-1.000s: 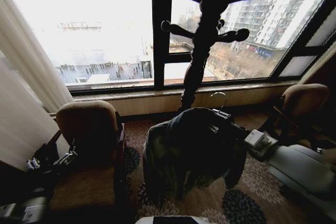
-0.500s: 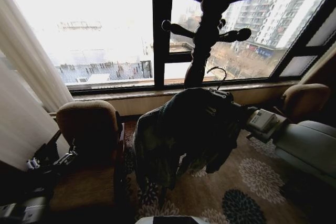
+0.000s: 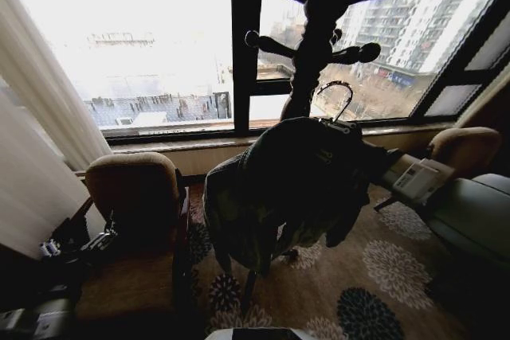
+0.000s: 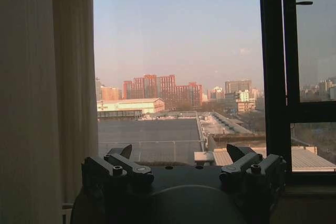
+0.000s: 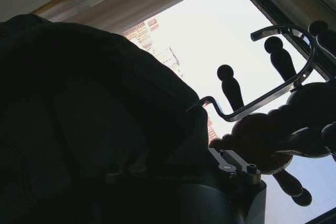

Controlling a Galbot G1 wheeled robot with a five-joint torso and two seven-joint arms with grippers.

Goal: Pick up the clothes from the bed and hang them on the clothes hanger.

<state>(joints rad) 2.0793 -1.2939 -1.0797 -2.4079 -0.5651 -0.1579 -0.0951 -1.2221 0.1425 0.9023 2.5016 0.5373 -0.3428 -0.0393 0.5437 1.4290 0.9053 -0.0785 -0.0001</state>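
The clothes [image 3: 287,189], a dark-looking jacket against the bright window, hang on the clothes hanger, whose silver wire hook [image 3: 339,97] sticks up above the collar. My right gripper [image 3: 362,149] holds them up from the right, its fingertips buried in the fabric. The hook is just in front of the dark wooden coat stand [image 3: 319,29], below its lower pegs. In the right wrist view the jacket [image 5: 89,108] sits beside the hook [image 5: 283,85] and the stand's pegs [image 5: 262,135]. My left gripper [image 4: 181,156] is parked low at the left, open and holding nothing. The bed is out of view.
A brown armchair [image 3: 139,189] stands at the left beside my left arm, and another chair [image 3: 462,149] at the right behind my right arm. A curtain [image 3: 32,117] hangs at the far left. Floral carpet [image 3: 382,276] lies under the jacket, with the window sill [image 3: 199,145] behind.
My right arm has lifted the jacket and hanger up and toward the coat stand. The hook has risen to near the lower pegs. The left arm has not moved.
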